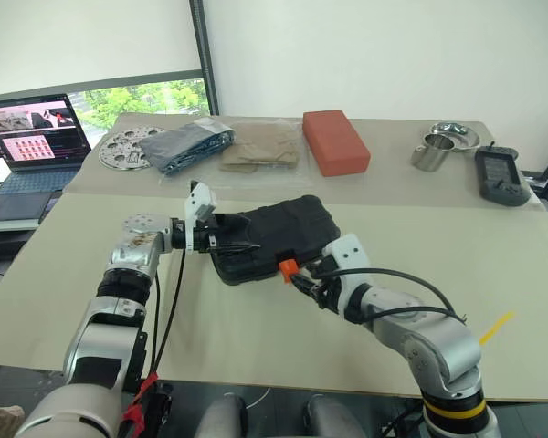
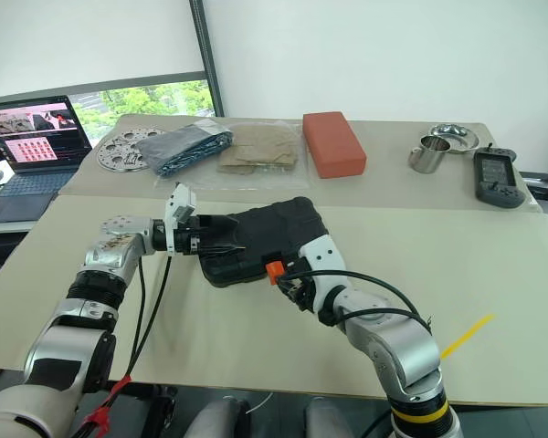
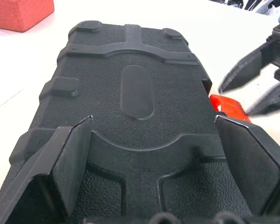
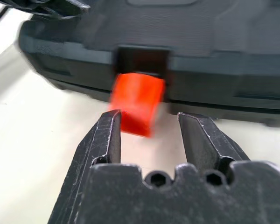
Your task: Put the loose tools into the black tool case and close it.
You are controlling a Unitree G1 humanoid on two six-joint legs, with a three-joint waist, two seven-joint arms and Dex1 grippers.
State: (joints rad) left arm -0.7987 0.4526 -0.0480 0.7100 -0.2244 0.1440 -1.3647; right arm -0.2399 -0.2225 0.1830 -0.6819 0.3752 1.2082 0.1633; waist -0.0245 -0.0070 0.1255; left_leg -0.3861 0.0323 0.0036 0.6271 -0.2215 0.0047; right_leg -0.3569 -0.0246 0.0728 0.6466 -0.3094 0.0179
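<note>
The black tool case [image 1: 272, 239] is lying lid-down-shut on the tabletop [image 1: 438, 237], near the middle, with its orange latch [image 4: 137, 105] hanging open at the near edge. The left end effector [image 3: 149, 154] is reaching wide open over the case's end, holding nothing, its fingers [image 3: 65, 158] straddling the lid. The right end effector [image 4: 149, 135] is sitting half open and empty, just short of the latch. To finish well, it is probably worth steadying the case while the right fingers press the latch up flush. No brand or readable writing is showing on the case.
</note>
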